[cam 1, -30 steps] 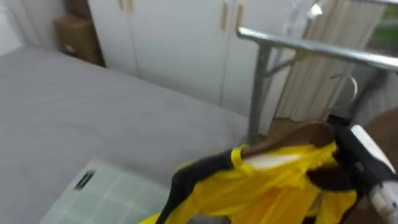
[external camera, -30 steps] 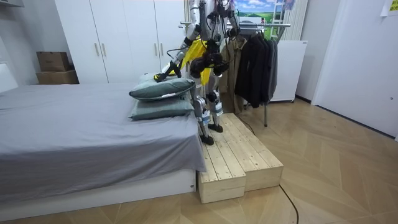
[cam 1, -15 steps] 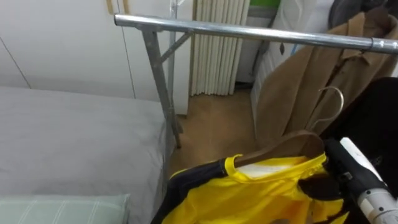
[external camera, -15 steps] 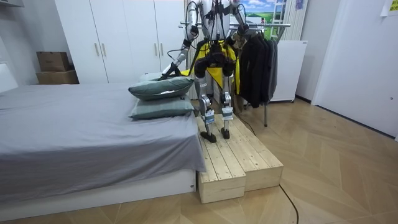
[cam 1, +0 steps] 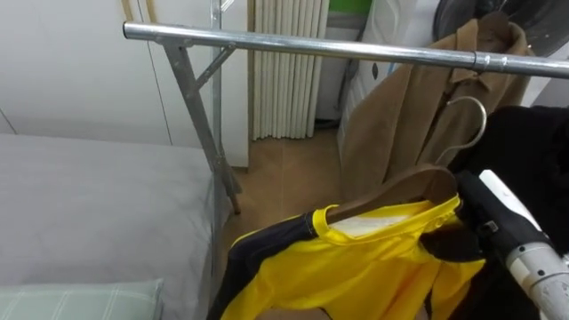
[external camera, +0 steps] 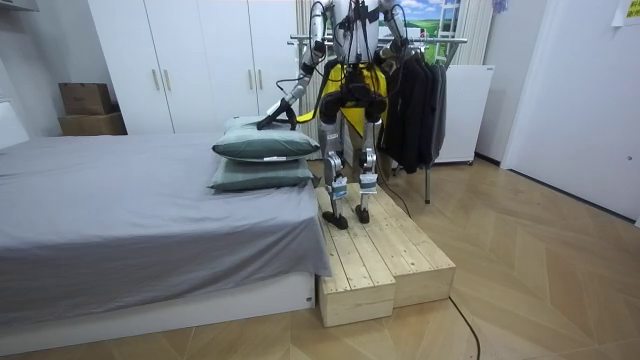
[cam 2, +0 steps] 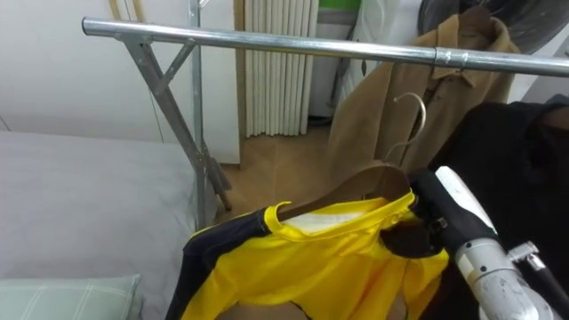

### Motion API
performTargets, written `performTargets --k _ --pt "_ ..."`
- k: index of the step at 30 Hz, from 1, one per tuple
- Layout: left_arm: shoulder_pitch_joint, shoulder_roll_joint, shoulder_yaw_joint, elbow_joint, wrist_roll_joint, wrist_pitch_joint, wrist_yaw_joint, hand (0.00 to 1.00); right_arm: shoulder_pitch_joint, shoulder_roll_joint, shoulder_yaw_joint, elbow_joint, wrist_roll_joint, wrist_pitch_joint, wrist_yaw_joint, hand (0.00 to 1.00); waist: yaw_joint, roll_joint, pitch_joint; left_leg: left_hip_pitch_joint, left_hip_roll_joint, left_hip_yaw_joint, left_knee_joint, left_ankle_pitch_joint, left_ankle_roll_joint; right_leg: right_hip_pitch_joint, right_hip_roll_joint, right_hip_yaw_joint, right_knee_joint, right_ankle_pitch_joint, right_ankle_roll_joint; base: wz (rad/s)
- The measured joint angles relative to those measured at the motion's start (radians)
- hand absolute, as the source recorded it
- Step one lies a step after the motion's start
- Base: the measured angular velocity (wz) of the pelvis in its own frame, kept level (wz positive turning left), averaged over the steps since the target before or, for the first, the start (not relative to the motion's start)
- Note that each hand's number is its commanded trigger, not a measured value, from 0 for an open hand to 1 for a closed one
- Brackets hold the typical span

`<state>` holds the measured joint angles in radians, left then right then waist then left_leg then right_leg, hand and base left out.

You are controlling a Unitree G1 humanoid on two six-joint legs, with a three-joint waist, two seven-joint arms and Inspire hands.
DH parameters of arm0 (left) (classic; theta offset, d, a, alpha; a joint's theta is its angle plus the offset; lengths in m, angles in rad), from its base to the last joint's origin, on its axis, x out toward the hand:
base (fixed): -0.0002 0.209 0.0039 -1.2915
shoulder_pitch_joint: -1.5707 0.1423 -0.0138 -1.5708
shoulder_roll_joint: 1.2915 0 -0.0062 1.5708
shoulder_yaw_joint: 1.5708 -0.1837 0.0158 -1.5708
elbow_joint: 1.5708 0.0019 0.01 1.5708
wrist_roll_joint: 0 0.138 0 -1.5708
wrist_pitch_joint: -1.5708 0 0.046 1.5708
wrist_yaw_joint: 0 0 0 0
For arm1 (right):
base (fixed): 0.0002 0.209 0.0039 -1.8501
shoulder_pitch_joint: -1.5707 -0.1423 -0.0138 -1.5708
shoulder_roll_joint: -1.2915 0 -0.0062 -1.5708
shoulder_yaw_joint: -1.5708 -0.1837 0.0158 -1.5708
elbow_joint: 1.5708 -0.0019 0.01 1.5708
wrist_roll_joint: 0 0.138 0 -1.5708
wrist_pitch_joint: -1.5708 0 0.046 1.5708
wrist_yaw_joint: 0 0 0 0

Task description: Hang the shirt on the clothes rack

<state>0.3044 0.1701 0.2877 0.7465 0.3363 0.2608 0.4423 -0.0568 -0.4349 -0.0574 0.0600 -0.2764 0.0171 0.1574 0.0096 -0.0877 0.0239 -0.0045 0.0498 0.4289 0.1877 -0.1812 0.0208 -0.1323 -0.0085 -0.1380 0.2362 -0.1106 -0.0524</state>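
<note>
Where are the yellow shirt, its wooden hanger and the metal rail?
yellow shirt (cam 1: 356,271): left eye view, front cloth.
wooden hanger (cam 1: 425,184): left eye view, wooden arm.
metal rail (cam 1: 293,44): left eye view, bar's middle.

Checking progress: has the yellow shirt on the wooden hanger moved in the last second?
Yes. The yellow shirt has shifted to the room view's right, from the stacked grey pillows towards the metal clothes rail.
</note>
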Motion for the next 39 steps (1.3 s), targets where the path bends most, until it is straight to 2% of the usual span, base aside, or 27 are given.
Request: performTargets --k 16,21,22,26,28,31,32,35,39 --pt "0.001 0.003 -0.017 0.000 -0.001 0.000 0.003 0.00 -0.002 0.001 -0.001 0.000 0.000 0.006 0.027 1.00 0.002 -0.002 -0.0011 0.014 -0.002 -0.003 -0.006 0.000 0.000 0.017 -0.002 -0.004 -0.008 0.000 0.000 0.00" --pt "0.001 0.003 -0.021 -0.025 -0.001 0.000 -0.002 0.00 -0.006 0.001 -0.001 0.000 0.010 0.018 0.052 1.00 0.025 -0.004 -0.0022 0.017 -0.003 -0.005 -0.008 0.000 0.000 0.022 -0.001 -0.004 -0.012 0.001 0.001 0.01" --pt "0.001 0.003 -0.023 -0.028 -0.001 0.000 -0.001 0.00 -0.021 0.001 0.000 0.002 0.019 0.028 0.064 1.00 0.026 -0.004 -0.0021 0.017 -0.004 -0.006 -0.008 0.000 0.000 0.023 -0.001 -0.004 -0.012 0.001 0.001 0.00" --pt "0.001 0.004 -0.026 -0.032 0.000 0.000 0.009 0.00 -0.080 0.000 0.000 0.004 0.043 0.029 0.071 1.00 0.025 -0.012 -0.0044 0.017 -0.006 -0.018 -0.007 0.000 0.000 0.028 -0.003 -0.011 -0.014 0.001 0.001 0.06" --pt "0.001 0.005 -0.028 -0.040 0.000 -0.002 0.017 0.00 -0.103 0.001 0.001 0.008 0.045 0.029 0.071 1.00 0.035 -0.020 -0.0047 0.018 -0.005 -0.019 -0.006 0.000 0.000 0.029 -0.003 -0.013 -0.014 0.001 0.001 0.04" --pt "0.001 0.007 -0.037 -0.040 0.001 -0.023 0.033 0.00 -0.123 0.000 0.001 0.042 0.079 0.029 0.073 1.00 0.061 -0.032 -0.0036 0.030 -0.004 -0.021 -0.006 0.000 0.000 0.045 -0.003 -0.019 -0.017 0.001 0.001 0.02" --pt "0.001 0.008 -0.037 -0.040 0.003 -0.030 0.034 0.00 -0.124 0.000 0.001 0.054 0.079 0.031 0.075 1.00 0.073 -0.034 -0.0054 0.033 -0.004 -0.022 -0.007 0.000 0.000 0.049 -0.004 -0.024 -0.018 0.001 0.002 0.07" --pt "0.001 0.008 -0.041 -0.039 0.008 -0.042 0.034 0.00 -0.135 0.000 0.002 0.057 0.079 0.046 0.083 1.00 0.087 -0.036 -0.0052 0.033 -0.006 -0.024 -0.007 0.000 0.000 0.049 -0.007 -0.029 -0.017 0.001 0.002 0.02" --pt "0.002 0.013 -0.060 -0.035 0.011 -0.058 0.035 0.00 -0.164 0.000 0.001 0.104 0.083 0.048 0.082 1.00 0.111 -0.037 -0.0057 0.033 -0.007 -0.021 -0.009 0.000 0.000 0.047 -0.008 -0.028 -0.014 0.001 0.002 -0.03"
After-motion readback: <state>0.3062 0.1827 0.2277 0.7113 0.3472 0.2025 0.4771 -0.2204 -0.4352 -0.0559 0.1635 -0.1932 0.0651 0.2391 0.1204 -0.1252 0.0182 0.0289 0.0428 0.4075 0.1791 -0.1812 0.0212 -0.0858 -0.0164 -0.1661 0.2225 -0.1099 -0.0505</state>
